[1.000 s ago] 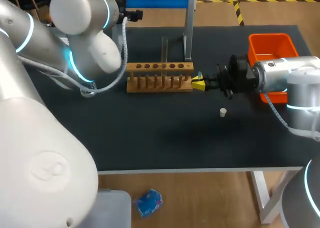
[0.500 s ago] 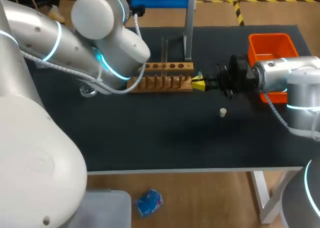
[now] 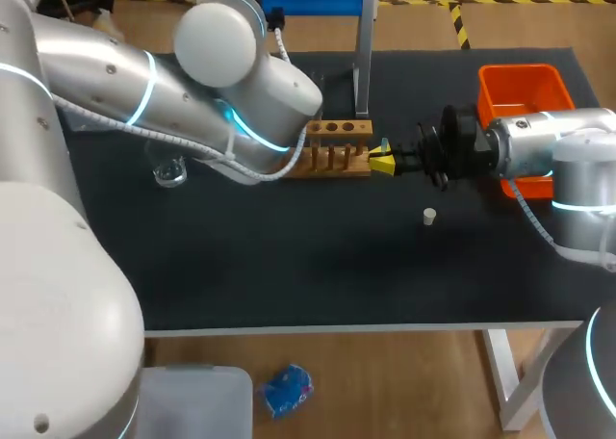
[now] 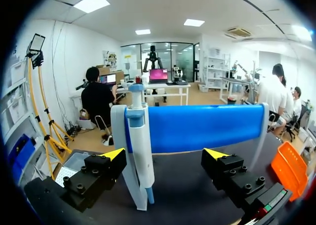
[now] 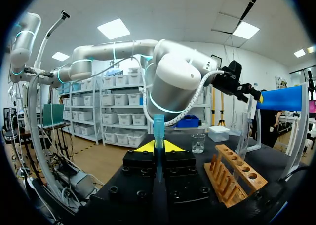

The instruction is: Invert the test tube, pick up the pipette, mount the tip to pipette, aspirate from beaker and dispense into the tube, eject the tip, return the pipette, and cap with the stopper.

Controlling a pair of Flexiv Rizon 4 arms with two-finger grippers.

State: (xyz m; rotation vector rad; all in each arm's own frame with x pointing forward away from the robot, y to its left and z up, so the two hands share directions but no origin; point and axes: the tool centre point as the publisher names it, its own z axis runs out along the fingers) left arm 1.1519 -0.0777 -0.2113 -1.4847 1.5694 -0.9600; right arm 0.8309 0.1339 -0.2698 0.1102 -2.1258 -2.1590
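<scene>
Left wrist view: left gripper (image 4: 164,154) is hanging wide open, with the pipette (image 4: 139,136) sitting on its blue stand (image 4: 207,126) just ahead between the fingers, probably not touching. Right wrist view: right gripper (image 5: 158,146) is clamping the blue tip (image 5: 158,129). Head view: that gripper is sitting mid-frame against the rack (image 3: 339,152), with the stopper (image 3: 429,217) lying lower right.

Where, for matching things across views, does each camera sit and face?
Head view: fixed above and behind, looking down on the table; left arm enters from left, right arm from right.
Left wrist view: on the left wrist, facing the pipette on its blue stand; open left gripper shows.
Right wrist view: on the right wrist, facing rack and beaker; right gripper holds a blue tip.
Shared: head and right wrist views both show rack, beaker, left arm.
</scene>
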